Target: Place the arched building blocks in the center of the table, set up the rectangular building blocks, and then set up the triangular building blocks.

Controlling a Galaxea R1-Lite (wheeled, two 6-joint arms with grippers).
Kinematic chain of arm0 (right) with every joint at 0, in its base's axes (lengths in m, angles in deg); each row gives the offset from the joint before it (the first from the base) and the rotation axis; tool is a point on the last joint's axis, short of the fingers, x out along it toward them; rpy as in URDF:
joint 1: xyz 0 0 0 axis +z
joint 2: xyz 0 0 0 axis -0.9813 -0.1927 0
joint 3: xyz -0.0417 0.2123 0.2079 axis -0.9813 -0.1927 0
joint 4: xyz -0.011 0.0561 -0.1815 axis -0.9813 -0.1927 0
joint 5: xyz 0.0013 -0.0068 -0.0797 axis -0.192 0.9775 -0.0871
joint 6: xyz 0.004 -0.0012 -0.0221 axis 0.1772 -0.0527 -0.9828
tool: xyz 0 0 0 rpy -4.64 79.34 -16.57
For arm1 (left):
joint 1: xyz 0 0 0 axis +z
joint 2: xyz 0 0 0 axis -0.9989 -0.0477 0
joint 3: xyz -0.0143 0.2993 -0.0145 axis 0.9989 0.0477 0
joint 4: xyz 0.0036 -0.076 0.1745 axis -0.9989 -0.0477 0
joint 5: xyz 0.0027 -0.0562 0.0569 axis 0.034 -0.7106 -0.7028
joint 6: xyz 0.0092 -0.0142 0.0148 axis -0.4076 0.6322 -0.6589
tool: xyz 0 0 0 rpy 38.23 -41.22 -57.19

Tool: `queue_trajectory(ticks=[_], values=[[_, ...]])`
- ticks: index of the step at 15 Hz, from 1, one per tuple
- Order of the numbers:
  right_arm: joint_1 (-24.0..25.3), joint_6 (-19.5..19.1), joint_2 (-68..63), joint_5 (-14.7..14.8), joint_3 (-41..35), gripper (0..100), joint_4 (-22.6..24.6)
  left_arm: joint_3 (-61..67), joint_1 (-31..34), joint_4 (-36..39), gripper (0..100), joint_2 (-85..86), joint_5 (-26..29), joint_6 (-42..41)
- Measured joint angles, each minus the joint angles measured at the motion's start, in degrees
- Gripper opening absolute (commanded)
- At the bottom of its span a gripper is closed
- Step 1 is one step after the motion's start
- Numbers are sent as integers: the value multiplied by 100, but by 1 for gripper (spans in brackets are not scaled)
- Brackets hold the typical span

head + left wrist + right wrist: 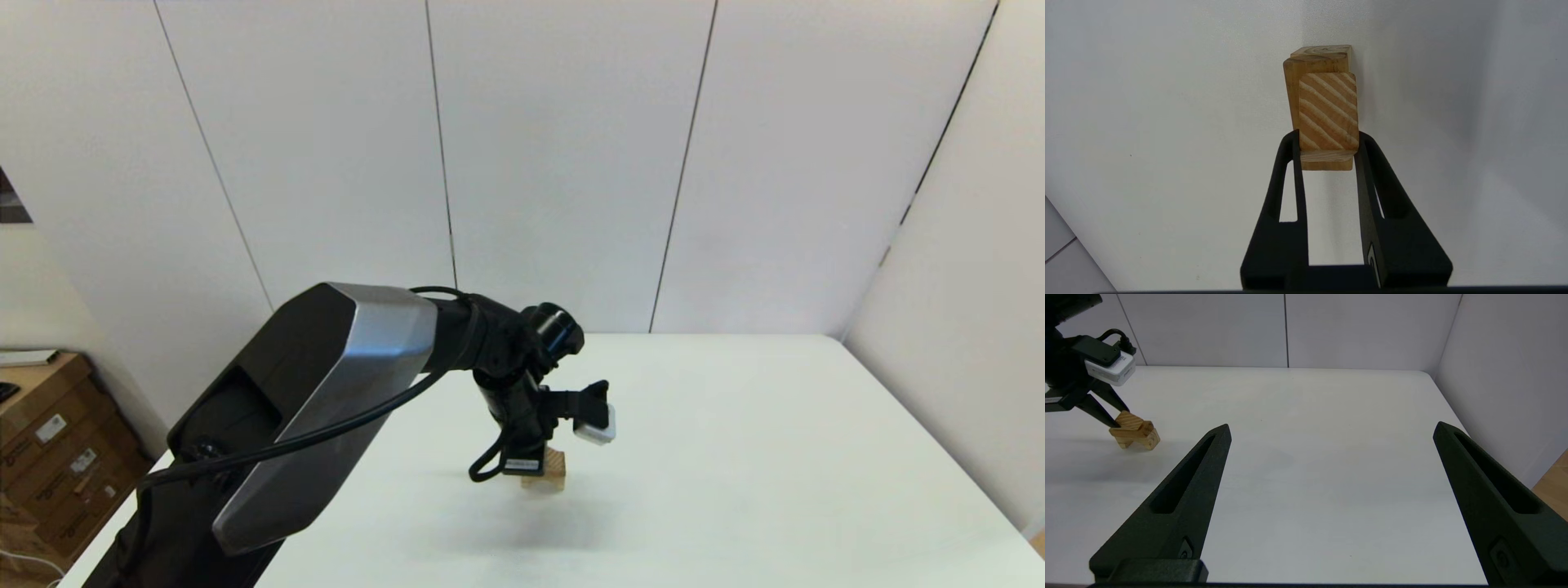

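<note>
Fingers (1294, 163) of the left gripper (1327, 141) pinch the triangular building blocks (1328, 112), striped grain showing, atop stacked tan blocks (1135, 433) mid-table (735, 457), while the right gripper (1331, 428) hangs spread wide, well apart.

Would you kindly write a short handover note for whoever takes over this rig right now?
Left end effector: shut on the chunky light-tan wooden triangular block, low over the middle of the large white table. The block sits on top of the stack.
Right end effector: open, empty, on the robot's right, out of the head view.
Rectangular and triangular blocks: in view, stacked mid-table.
Done: blocks stacked, triangular block on top.
Left: let go of the triangular block, then move the arm away.
</note>
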Motion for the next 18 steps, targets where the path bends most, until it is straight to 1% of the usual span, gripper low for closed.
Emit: queue_trajectory(ticks=[2, 3, 11, 14, 18], values=[[0, 0, 0, 0, 0, 100, 0, 0, 5, 0, 0, 0, -4, 2], [0, 0, 0, -2, 0, 100, 0, 0, 7, -6, 100, 0, -26, 0], [0, 2, 0, -2, 0, 100, 2, 2, 13, 110, 100, 10, -113, 77], [0, 0, 0, -2, 0, 100, 2, 2, 160, 284, 100, 322, -185, 474], [0, 0, 0, 0, 0, 100, 2, 82, 614, 168, 100, 1574, -667, 1169]])
